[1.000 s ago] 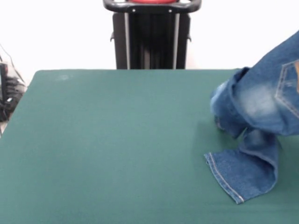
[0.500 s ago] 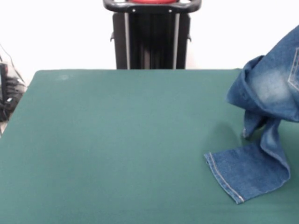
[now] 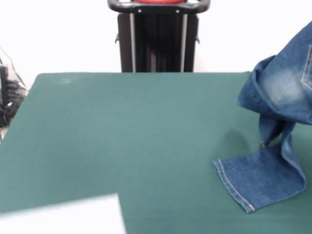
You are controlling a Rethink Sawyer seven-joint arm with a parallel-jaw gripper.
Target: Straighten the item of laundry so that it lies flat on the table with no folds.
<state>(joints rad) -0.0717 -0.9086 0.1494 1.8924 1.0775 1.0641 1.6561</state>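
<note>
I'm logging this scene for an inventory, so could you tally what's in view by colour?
Blue: 1, the jeans, partly lifted, one hemmed leg end lying on the table.
Green: 1, the table.
Black: 1, the pedestal at the table's far side.
White: 1, a blurred pale patch at the near edge; I can't tell what it is.
Total: 4

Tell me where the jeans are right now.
In the front view, the jeans are at the right edge, mostly lifted, one hemmed leg end lying on the green table.

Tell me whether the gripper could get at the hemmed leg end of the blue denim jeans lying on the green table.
Probably yes: the hemmed leg end lies flat on the green table with nothing on it. The gripper itself is not in view, so reach is unconfirmed.
</note>
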